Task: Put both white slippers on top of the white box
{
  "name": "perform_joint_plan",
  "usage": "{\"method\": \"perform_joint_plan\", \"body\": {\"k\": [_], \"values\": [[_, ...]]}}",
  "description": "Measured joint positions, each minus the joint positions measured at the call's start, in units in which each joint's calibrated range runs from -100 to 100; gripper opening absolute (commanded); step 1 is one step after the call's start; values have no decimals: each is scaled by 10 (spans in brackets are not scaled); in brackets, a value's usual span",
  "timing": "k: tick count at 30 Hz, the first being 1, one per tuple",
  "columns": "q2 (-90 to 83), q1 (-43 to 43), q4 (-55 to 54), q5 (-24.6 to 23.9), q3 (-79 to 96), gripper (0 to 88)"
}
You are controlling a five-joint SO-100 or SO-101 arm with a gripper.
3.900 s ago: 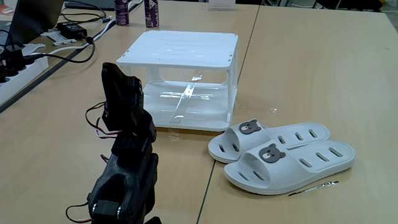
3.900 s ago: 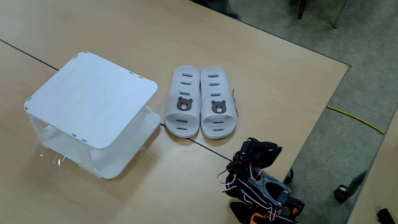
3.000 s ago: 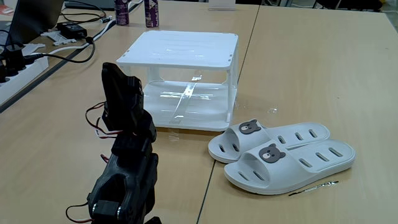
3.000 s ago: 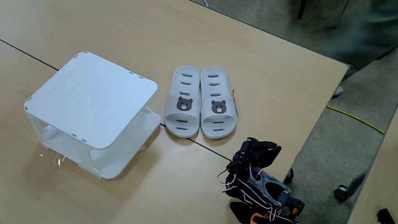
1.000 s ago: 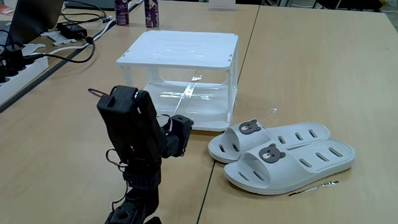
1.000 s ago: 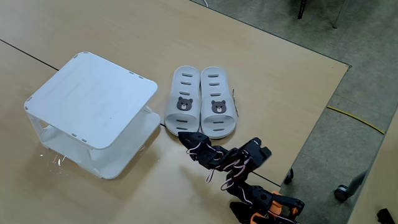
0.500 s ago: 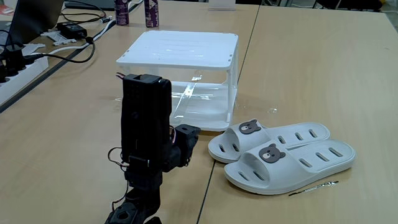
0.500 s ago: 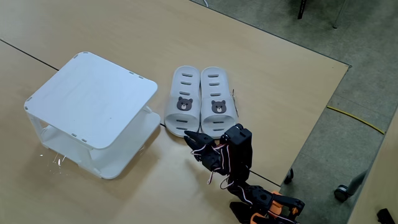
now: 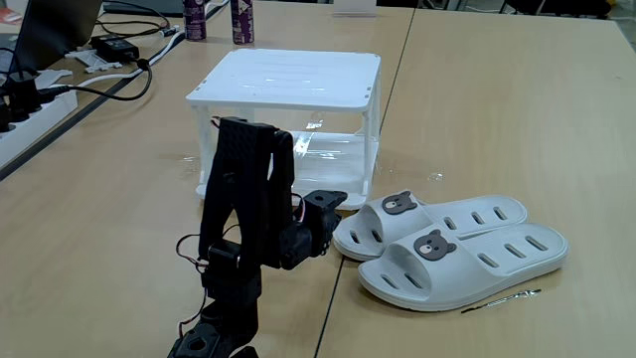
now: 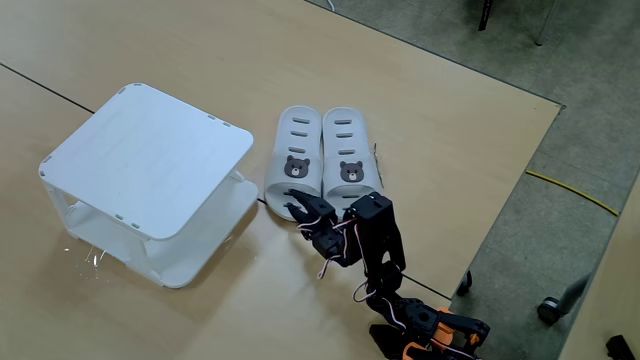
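Two white slippers with bear faces lie side by side on the wooden table: one (image 9: 437, 221) (image 10: 295, 160) nearer the box, the other (image 9: 467, 261) (image 10: 348, 165) beside it. The white box (image 9: 288, 75) (image 10: 150, 160) stands to their left in both fixed views, its flat top bare. My black arm leans forward from the table's front edge. Its gripper (image 9: 336, 202) (image 10: 292, 203) hovers low at the toe end of the slipper nearer the box, slightly open with nothing in it.
A thin metal tool (image 9: 502, 297) lies just in front of the slippers. A power strip (image 9: 25, 119), cables, a laptop and two dark bottles (image 9: 241, 20) sit at the far left and back. The table's edge (image 10: 500, 230) runs close on the right.
The arm has come down from a raised pose and reached forward. Over the last second the gripper moved toward the toe of the slipper nearer the box. Slippers and box have not moved.
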Motion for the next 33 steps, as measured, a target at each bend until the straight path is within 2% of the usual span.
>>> {"method": "perform_joint_plan", "body": {"k": [14,17,25,33], "values": [[128,55,0,0,-181,181],[176,58,0,0,-243,232],[258,69,0,0,-396,237],[286,94,0,0,-450,236]]}}
